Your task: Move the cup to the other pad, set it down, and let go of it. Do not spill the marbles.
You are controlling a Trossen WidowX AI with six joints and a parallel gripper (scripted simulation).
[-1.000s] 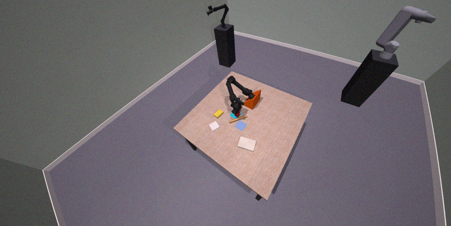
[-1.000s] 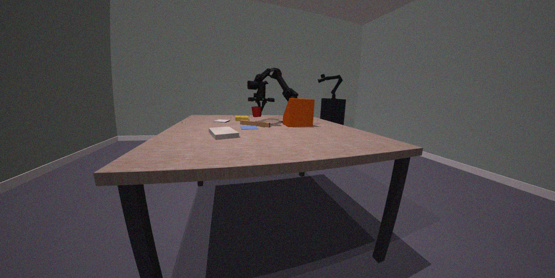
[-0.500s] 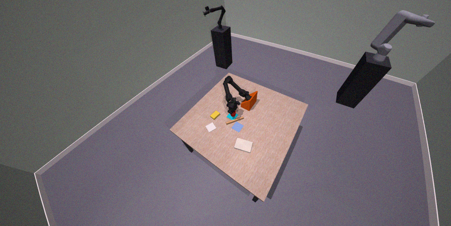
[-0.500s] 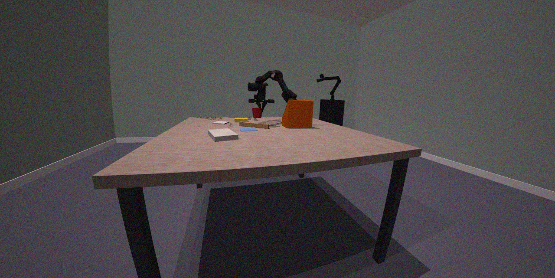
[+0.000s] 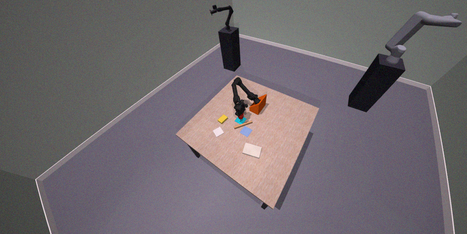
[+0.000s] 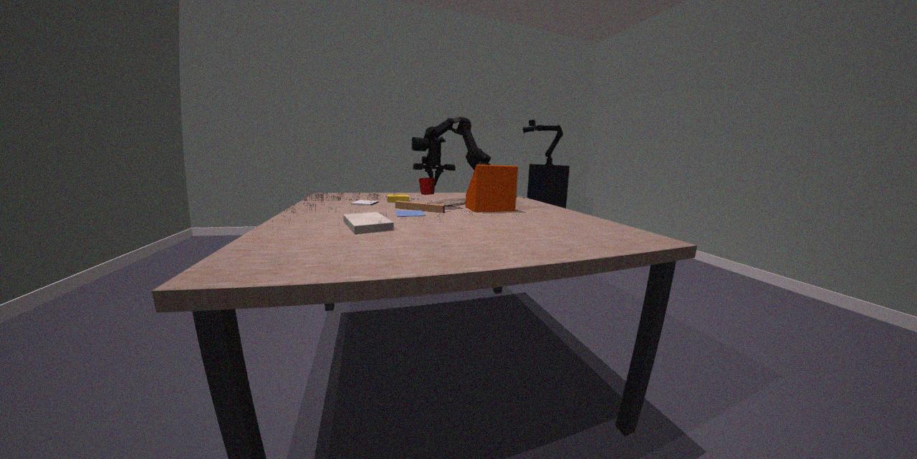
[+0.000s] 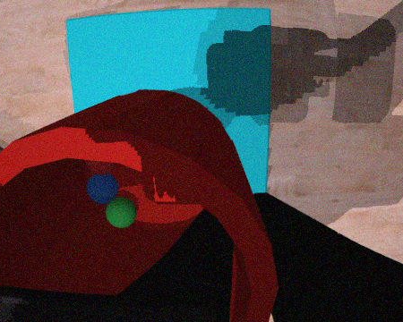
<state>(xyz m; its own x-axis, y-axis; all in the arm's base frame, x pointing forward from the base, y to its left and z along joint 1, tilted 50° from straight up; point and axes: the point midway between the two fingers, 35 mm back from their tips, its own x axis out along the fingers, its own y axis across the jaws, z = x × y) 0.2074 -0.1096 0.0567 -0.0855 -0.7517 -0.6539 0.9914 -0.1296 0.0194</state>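
- The gripper (image 7: pixel 226 281) is pinched shut on the rim of the red cup (image 7: pixel 130 197), one dark finger inside the wall and one outside, judging by the wrist view; a rim hold leaves the mouth facing up so the marbles stay in.
- The cup hangs over the near edge of the cyan pad (image 7: pixel 166 60), apparently still off the surface; its shadow falls on the pad's right side. I judge this pad the target, with the lowering and release not yet done.
- The wooden bar (image 5: pixel 243 124) lies between the cyan pad and the pale blue pad (image 5: pixel 246 131), likely a barrier the cup has to be carried over.
- Count: two marbles show, a blue marble (image 7: pixel 103 188) and a green marble (image 7: pixel 121 213), touching on the cup floor; more may be hidden.
- On the table (image 5: pixel 280 154): two pads, one bar, one orange wedge (image 5: pixel 258 104), one yellow block (image 5: pixel 222 118), one small white square (image 5: pixel 217 131), one larger cream slab (image 5: pixel 252 149).
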